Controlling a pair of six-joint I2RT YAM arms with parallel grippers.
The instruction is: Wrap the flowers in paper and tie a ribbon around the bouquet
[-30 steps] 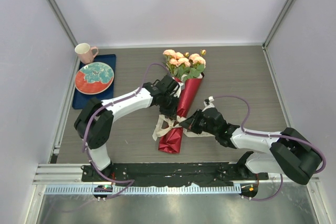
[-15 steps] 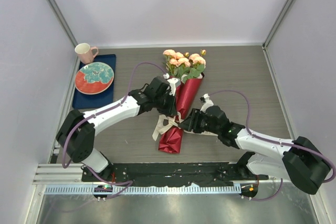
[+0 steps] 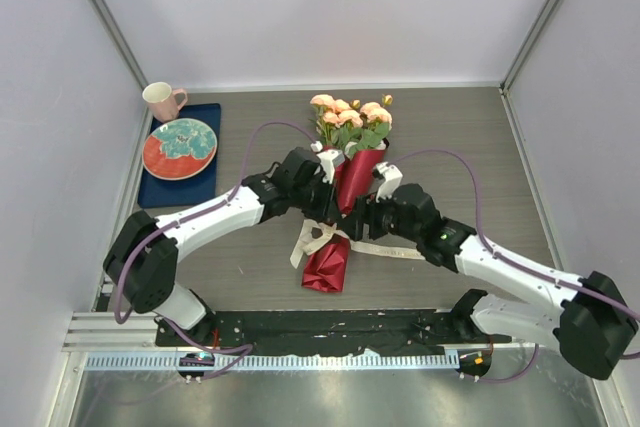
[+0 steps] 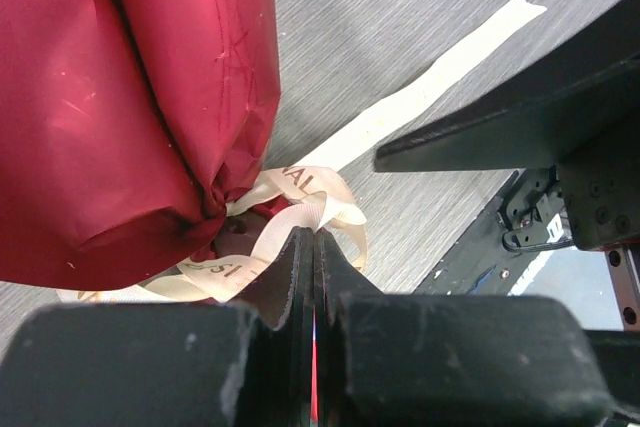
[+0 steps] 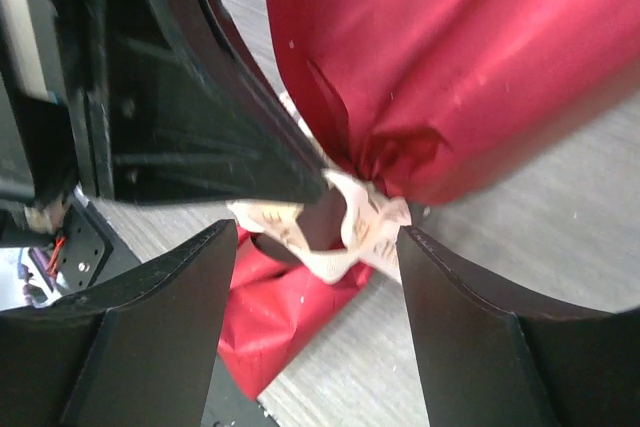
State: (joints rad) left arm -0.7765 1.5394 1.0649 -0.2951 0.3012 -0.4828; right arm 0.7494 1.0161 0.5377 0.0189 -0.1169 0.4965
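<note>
Right gripper (image 5: 315, 237) now open (ribbon (image 5: 368, 219) free)

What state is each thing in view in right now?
paper: wrapped in a cone, cinched at the waist, lying flat
flowers: wrapped, blooms out the far end
ribbon: looped tight around the cone, one tail loose
left gripper: shut, tips at the ribbon loops
right gripper: open, straddling the loops
cup: upright
plate: flat on the tray
</note>
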